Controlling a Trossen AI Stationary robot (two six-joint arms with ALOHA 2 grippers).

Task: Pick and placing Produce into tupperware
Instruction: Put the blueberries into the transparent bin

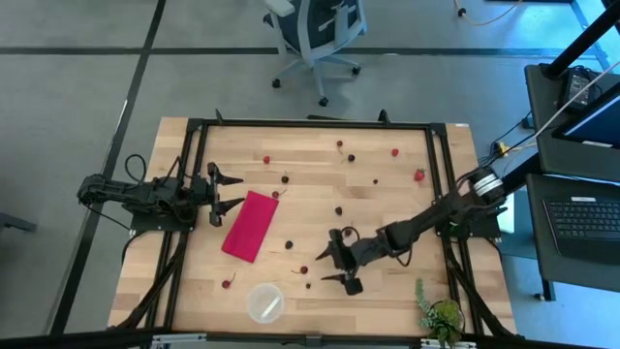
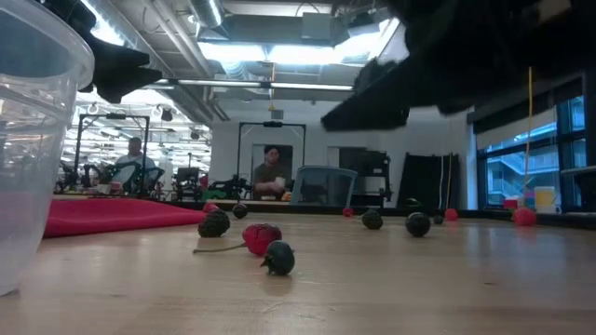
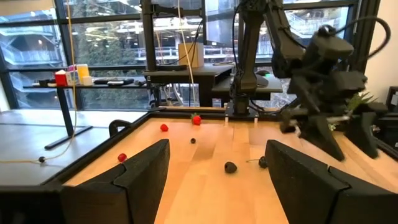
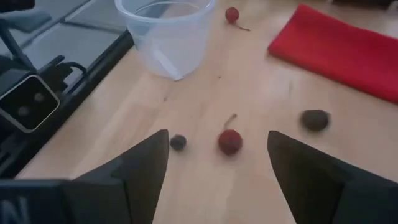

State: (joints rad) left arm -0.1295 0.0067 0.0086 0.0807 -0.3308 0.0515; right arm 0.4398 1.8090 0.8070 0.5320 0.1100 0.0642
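Your right tool (image 1: pixel 334 267) hangs over the bench (image 1: pixel 387 208) with fingers apart and nothing held, a red cherry (image 4: pixel 229 141) lying between them on the wood. Left tool (image 1: pixel 230 190) waits, also spread, beside the magenta cloth (image 1: pixel 250 225). The tupperware (image 1: pixel 264 301) looks empty (so nothing is done yet); cherries lie scattered across the bench. A dark berry (image 4: pixel 178 142) crowds the cherry.

Overhead, the high view looks straight down on the whole table (image 1: pixel 387 291). The low view sits at tabletop level, tight beside the tupperware (image 2: pixel 28 140), facing the room. The right wrist view tilts down, close over the wood (same tupperware (image 4: pixel 166 34), same magenta cloth (image 4: pixel 342 46)). The left wrist view looks level across toward the windows.
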